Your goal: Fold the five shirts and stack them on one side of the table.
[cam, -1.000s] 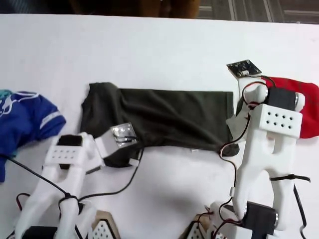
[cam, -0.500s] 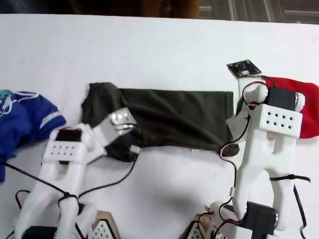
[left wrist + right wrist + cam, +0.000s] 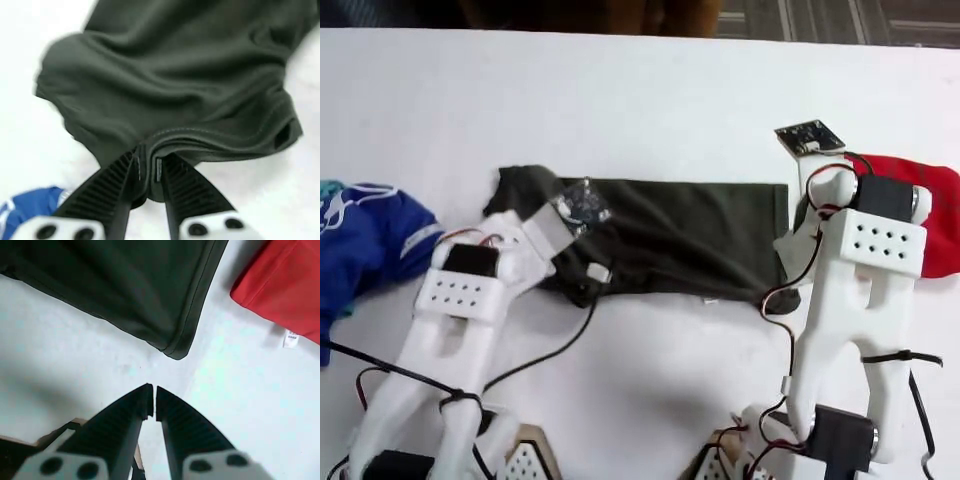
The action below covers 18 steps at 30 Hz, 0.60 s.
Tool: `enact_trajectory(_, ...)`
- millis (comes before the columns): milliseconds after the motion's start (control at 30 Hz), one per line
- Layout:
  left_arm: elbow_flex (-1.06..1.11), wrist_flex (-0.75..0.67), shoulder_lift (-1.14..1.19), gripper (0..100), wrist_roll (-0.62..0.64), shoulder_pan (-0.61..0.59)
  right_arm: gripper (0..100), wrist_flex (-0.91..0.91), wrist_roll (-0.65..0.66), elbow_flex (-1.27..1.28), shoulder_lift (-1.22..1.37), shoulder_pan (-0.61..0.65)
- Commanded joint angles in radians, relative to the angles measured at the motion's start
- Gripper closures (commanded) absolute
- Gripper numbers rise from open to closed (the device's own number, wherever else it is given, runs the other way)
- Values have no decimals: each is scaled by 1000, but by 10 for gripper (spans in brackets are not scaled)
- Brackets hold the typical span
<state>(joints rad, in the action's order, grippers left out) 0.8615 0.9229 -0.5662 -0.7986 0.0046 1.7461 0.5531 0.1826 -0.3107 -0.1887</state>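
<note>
Carrying the shirt's gathered edge toward 12 o'clock

Left gripper (image 3: 148,169) is pinching a bunched fold of the dark green shirt (image 3: 690,235) between its pressed-together fingers. Over the last second this arm has swung from the shirt's 7 o'clock corner up toward 12 o'clock, so that its wrist now sits over the shirt's 9 o'clock end. The gripped cloth has travelled with it, and the low bulge once at 7 o'clock is drawn inward. The shirt lies as a wide band at the centre of the table (image 3: 620,100). Right gripper (image 3: 151,401) has not moved; it hangs closed and empty just off the shirt's 4 o'clock corner, not touching the cloth. The blue shirt (image 3: 370,240) lies bunched at 9 o'clock and the red shirt (image 3: 942,215) folded at 3 o'clock. The motion reads as a fold of the 9 o'clock end under way. Judged from the layout, the task is already under way, with a stack begun at the right.
</note>
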Motion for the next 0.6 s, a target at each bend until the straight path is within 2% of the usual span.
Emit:
enact_trajectory(0, -68, -38, 44, 976, 8, 3, 980, 19, -8, -12, -41, 2)
enact_trajectory(133, -173, -60, 227, 976, 86, -15, 980, 19, -8, -12, -41, 2)
enact_trajectory(333, -414, -11, 483, 976, 216, -46, 980, 19, -8, -12, -41, 2)
enact_trajectory(567, -536, 20, 577, 976, 272, -38, 980, 16, -8, -12, -41, 2)
